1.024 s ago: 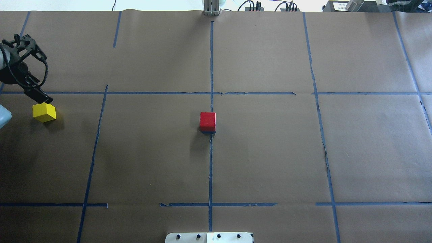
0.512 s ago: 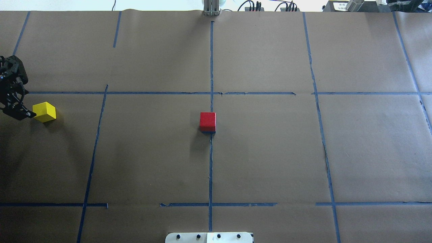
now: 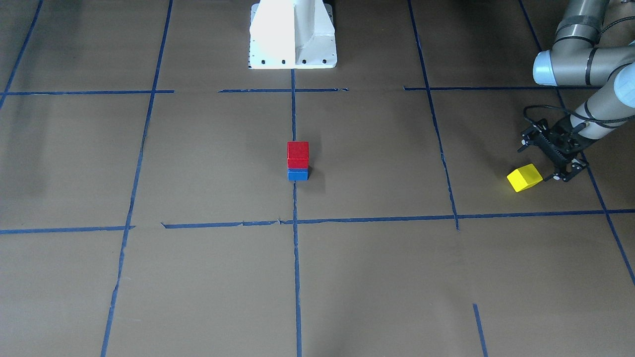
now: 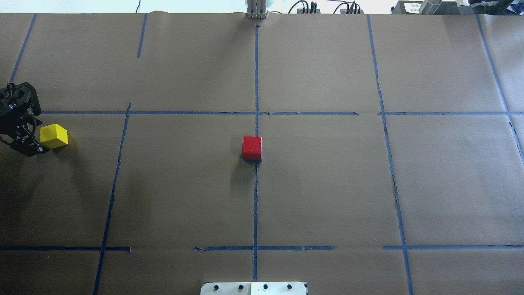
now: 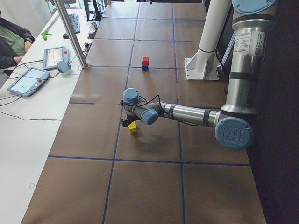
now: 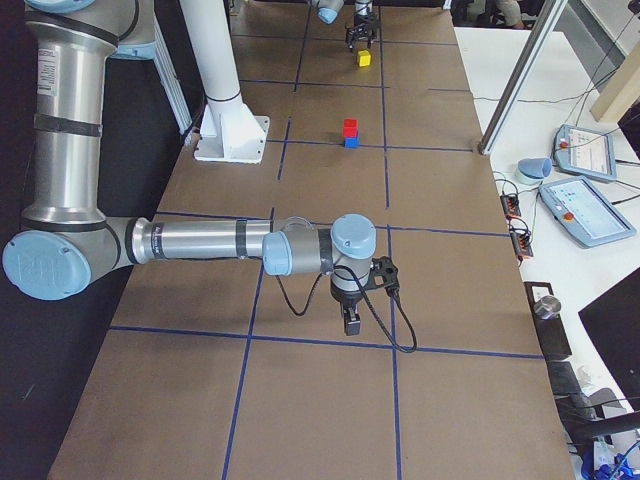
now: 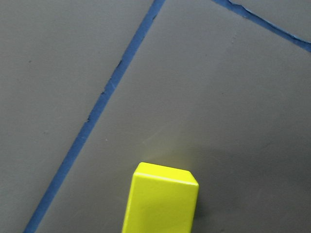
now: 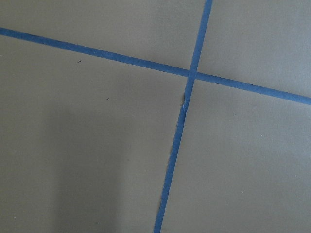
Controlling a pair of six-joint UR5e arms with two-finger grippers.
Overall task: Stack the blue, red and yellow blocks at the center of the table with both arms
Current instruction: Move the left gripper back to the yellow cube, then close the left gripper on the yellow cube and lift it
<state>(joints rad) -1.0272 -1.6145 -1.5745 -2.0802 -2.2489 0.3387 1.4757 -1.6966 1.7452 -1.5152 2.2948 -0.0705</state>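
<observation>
A red block (image 3: 298,154) sits on a blue block (image 3: 297,174) at the table's centre; from overhead the red block (image 4: 251,147) hides nearly all of the blue one. A yellow block (image 4: 53,136) lies alone on the table at the far left. My left gripper (image 4: 32,148) is low beside it, on its outer side, and looks open and empty. The left wrist view shows the yellow block (image 7: 160,204) at the bottom edge and no fingers. My right gripper (image 6: 350,320) shows only in the exterior right view, over bare paper; it is open.
The robot's white base (image 3: 292,34) stands at the near middle edge. Blue tape lines (image 4: 256,196) divide the brown paper. A side bench with tablets (image 5: 28,79) and a metal post (image 5: 74,37) lies beyond the far edge.
My left gripper has swung from behind the yellow block to its outer left side and has come lower. The blocks have not moved.
</observation>
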